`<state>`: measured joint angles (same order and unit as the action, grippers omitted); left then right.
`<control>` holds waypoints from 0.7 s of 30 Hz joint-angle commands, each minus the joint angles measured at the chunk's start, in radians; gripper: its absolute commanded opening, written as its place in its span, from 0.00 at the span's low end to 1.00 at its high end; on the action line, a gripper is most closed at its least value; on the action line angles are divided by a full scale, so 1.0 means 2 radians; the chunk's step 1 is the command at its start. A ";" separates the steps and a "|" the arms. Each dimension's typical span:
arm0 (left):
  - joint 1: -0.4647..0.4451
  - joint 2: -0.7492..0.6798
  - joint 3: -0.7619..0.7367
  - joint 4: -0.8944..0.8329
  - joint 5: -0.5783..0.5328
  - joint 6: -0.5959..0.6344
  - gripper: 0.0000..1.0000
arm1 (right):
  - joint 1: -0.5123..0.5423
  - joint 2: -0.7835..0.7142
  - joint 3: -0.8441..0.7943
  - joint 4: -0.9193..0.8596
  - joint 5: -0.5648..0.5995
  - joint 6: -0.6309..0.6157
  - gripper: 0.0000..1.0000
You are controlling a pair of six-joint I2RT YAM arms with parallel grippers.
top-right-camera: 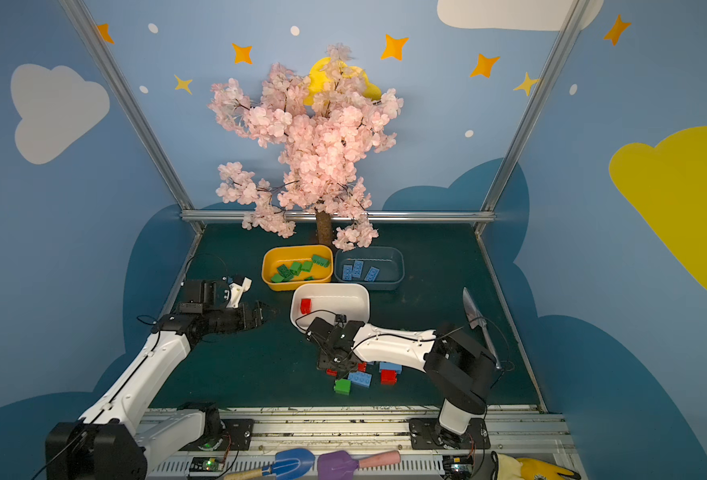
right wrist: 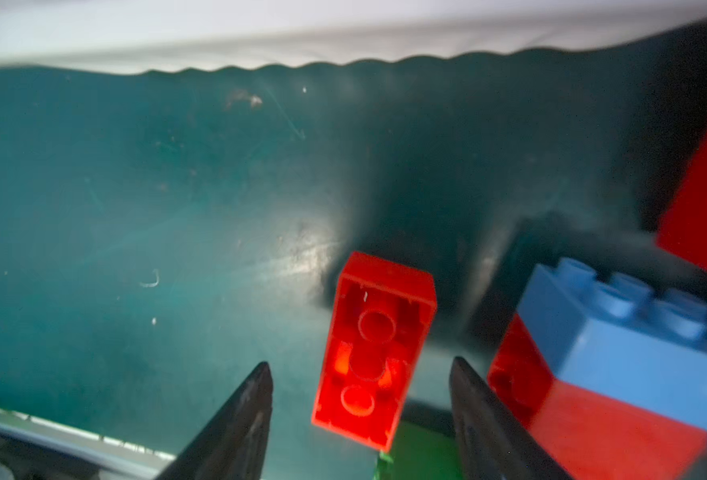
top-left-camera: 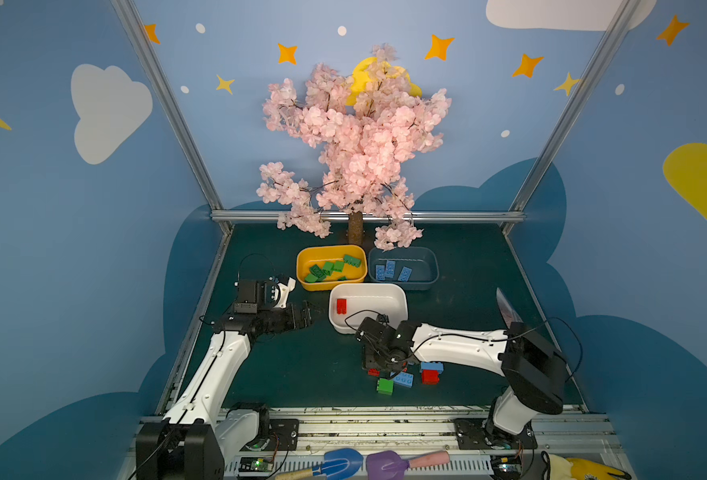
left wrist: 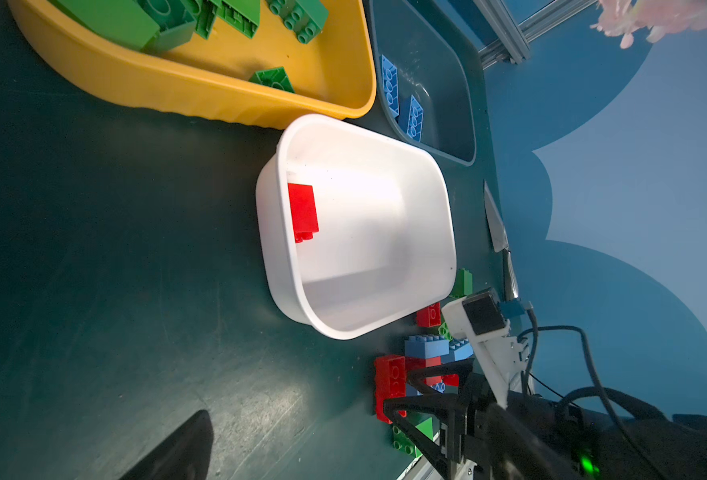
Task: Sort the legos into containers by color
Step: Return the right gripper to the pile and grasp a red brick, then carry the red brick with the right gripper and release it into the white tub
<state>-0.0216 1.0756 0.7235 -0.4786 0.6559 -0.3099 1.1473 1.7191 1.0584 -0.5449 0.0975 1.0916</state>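
Right jaws straddle red brick (right wrist: 374,353), gaps both sides; white tub (right wrist: 343,37) near.

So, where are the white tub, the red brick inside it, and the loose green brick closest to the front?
white tub (top-left-camera: 378,301): in a top view, on its bare floor.
red brick (top-left-camera: 341,306): in a top view, on its middle.
green brick (top-left-camera: 385,386): in a top view, on its top face.
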 commanded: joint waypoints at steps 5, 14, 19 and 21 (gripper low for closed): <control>0.002 -0.007 0.003 -0.014 0.005 0.016 0.99 | -0.001 0.045 0.024 -0.003 0.005 0.012 0.54; 0.002 -0.028 0.010 -0.029 0.004 0.020 1.00 | -0.001 0.005 0.042 -0.069 0.049 -0.003 0.20; 0.002 -0.032 0.016 -0.029 0.006 0.015 1.00 | -0.007 -0.060 0.035 -0.104 0.069 -0.027 0.18; 0.002 -0.031 0.022 -0.031 0.006 0.014 0.99 | -0.012 -0.086 0.034 -0.114 0.071 -0.041 0.18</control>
<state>-0.0216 1.0237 0.7341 -0.5240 0.6559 -0.2916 1.1358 1.6184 1.1217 -0.6903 0.1944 1.0538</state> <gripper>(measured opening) 0.995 0.321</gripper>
